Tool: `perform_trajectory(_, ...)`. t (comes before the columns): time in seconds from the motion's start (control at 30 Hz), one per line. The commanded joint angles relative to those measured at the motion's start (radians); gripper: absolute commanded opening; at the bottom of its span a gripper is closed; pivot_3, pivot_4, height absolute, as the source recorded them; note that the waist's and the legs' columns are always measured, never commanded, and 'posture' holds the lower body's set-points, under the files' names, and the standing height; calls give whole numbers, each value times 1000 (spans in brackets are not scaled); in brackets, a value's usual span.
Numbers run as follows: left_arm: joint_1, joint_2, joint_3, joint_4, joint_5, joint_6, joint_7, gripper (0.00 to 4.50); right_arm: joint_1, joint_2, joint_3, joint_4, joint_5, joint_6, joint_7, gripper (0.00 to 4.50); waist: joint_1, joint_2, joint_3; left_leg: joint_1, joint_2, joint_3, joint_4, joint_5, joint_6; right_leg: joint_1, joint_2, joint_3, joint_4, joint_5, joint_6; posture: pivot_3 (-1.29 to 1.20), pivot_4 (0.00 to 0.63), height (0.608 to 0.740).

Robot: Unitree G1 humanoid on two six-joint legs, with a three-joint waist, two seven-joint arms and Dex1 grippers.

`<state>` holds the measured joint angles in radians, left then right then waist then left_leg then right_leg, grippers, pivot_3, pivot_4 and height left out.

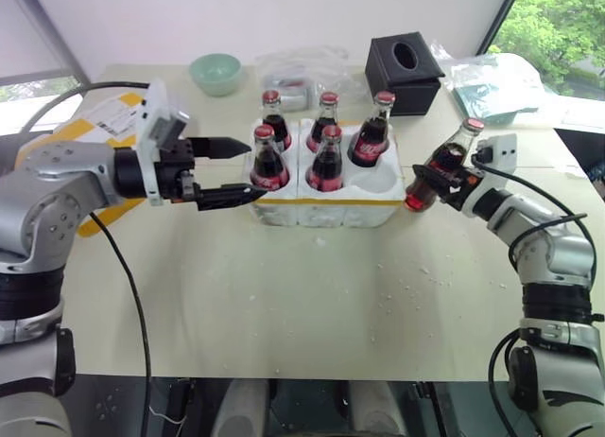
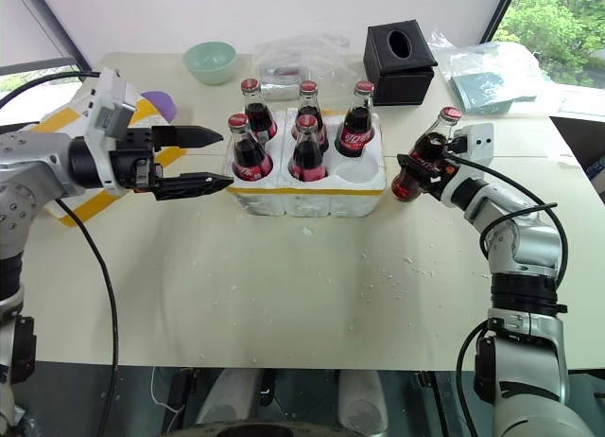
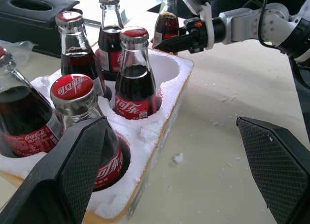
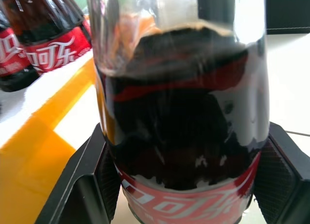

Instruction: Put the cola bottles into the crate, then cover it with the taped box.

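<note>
A pale beige table (image 1: pixel 284 305), flecked with white foam crumbs, stands before a white wall with a window and green trees at the far right corner.

Nearest to me on the crate's right side, my right gripper (image 1: pixel 437 183) is pinched on the sixth cola bottle (image 1: pixel 442 165), one finger on each side of the dark glass just above its red label. The bottle leans, cap tilted away from the crate, its base close to the crate's right wall; I cannot tell whether it touches the table.

On the crate's left side, my left gripper (image 1: pixel 230 172) hangs level with its two black fingers spread wide and nothing between them, their tips just beside the crate's near left corner.

The crate (image 1: pixel 326 202) itself sits at the table's middle, a white foam tray with a yellow band along its upper rim. Five cola bottles (image 1: pixel 327 160) stand upright in its wells; the near right well (image 1: pixel 371 182) is unfilled.

Left of the crate, behind my left arm, lies the taped box (image 1: pixel 99 125), yellow-banded with a white shipping label. Beyond the crate sit a mint-green bowl (image 1: pixel 215 74), clear plastic wrapping (image 1: pixel 302 70), and a black tissue box (image 1: pixel 405 70).
</note>
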<state>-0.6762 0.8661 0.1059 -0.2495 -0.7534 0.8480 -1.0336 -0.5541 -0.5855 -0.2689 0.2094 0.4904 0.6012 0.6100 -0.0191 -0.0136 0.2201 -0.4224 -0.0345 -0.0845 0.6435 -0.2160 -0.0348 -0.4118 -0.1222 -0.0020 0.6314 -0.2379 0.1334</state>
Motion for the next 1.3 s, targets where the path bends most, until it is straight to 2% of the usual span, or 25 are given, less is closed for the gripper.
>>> perform_trajectory(0.03, -2, 14, 38, -31, -17, 0, 8, 4500, -57, -62, -67, -136, 79, 6, 57, 2848, 0, 1, 0, -1, 0, 0, 0, 0, 0, 0, 0, 0, 0, 0, 0, 0, 150, 737)
perform_trajectory(0.27, 1, 6, 30, -30, -21, -6, 13, 4500, -194, -84, -101, -244, 264, 111, 127, 2848, -4, 1, 1, -2, 0, 0, 0, 0, 0, -3, 0, 0, 1, 0, 0, 0, 150, 737)
perform_trajectory(0.4, 1, 3, 29, -31, -24, -7, 17, 4500, -206, -65, -48, -300, 287, 142, 136, 2848, 1, 1, 0, -2, 1, 0, -1, 0, 0, -3, 1, 0, 1, 0, 0, 0, 150, 737)
perform_trajectory(0.83, 11, 13, 48, -46, -45, -1, 34, 4500, -132, -45, 169, -288, 94, 35, 186, 2848, 1, 1, 0, -4, 1, 0, 0, 0, 0, -5, 1, 0, 1, 0, 0, 0, 150, 737)
perform_trajectory(1.27, 1, 11, 40, -39, -41, -10, 36, 4500, -151, -8, 335, -130, -81, -44, 285, 2848, -2, 0, 0, -4, 1, 0, 0, 0, 0, -5, 1, 0, 1, 0, 0, 0, 150, 737)
perform_trajectory(1.3, 1, 11, 40, -39, -41, -11, 37, 4500, -153, -2, 342, -111, -88, -40, 290, 3348, -3, 0, 0, -3, 1, 0, 0, 0, 0, -5, 1, 0, 1, 0, 0, 0, 150, 737)
